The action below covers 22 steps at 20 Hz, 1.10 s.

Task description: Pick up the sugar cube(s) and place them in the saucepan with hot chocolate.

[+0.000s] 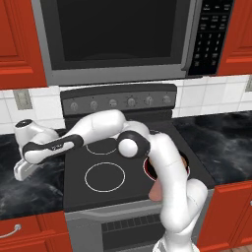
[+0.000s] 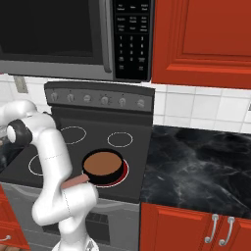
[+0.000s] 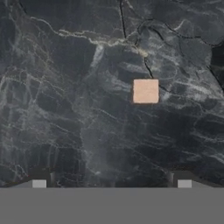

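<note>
The step in hand was judged to be the approach to the pick: nothing had yet been grasped, and the saucepan awaited its load.

Nearest the robot, the saucepan with hot chocolate (image 2: pixel 102 167) sat on the near right burner of the stove (image 1: pixel 98 192), its pinkish handle pointing toward the near edge; in the left base view it was largely hidden behind the arm. Brown liquid filled it.

To the left of the stove, over the dark marbled desk (image 1: pixel 29 192), the arm reached out and down, and the pincer (image 1: pixel 22 170) hung above the stone. In the hand view its two dark fingertips (image 3: pixel 39 180) stood wide apart with nothing between them. The sugar cube (image 3: pixel 145 91) lay alone on the desk ahead of the fingers, offset toward the right-hand tip and well apart from both.

The next move was judged to call for centring the cube between the fingertips, descending until they flanked it, then closing gently, since so small a piece could easily slip aside.

Farthest back stood the stove's knob panel (image 1: pixel 118 102) and the microwave (image 1: pixel 118 34).

Count: one sugar cube, one saucepan, four burner rings.
</note>
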Motion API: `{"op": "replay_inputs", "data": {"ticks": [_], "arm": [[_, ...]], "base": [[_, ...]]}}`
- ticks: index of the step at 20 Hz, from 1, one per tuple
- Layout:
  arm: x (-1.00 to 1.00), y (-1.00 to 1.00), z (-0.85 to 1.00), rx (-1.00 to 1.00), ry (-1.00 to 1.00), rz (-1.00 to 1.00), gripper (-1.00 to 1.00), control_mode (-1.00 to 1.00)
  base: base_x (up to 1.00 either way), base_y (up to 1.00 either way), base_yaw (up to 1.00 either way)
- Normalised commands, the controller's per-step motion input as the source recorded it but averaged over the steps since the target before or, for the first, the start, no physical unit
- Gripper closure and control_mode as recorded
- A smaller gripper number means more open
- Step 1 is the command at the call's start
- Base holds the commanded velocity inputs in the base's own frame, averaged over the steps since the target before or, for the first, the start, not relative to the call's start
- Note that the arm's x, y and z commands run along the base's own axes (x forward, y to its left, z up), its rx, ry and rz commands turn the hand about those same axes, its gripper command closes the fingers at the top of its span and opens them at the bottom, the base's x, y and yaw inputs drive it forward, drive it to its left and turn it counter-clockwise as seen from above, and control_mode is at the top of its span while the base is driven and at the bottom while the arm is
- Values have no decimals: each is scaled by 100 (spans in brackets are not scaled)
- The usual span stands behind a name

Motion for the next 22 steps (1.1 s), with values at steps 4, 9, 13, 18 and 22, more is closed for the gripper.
{"op": "replay_inputs", "data": {"ticks": [4,9,13,18,22], "arm": [[37,6,-9,0,0,0,-100,-100],[25,12,-2,0,0,0,-100,-100],[4,11,0,0,0,0,-100,-100],[0,13,-4,0,0,0,-100,-100],[1,13,-11,0,0,0,-100,-100]], "base": [[0,0,0],[0,0,0],[0,0,0],[0,0,0],[0,0,0]]}}
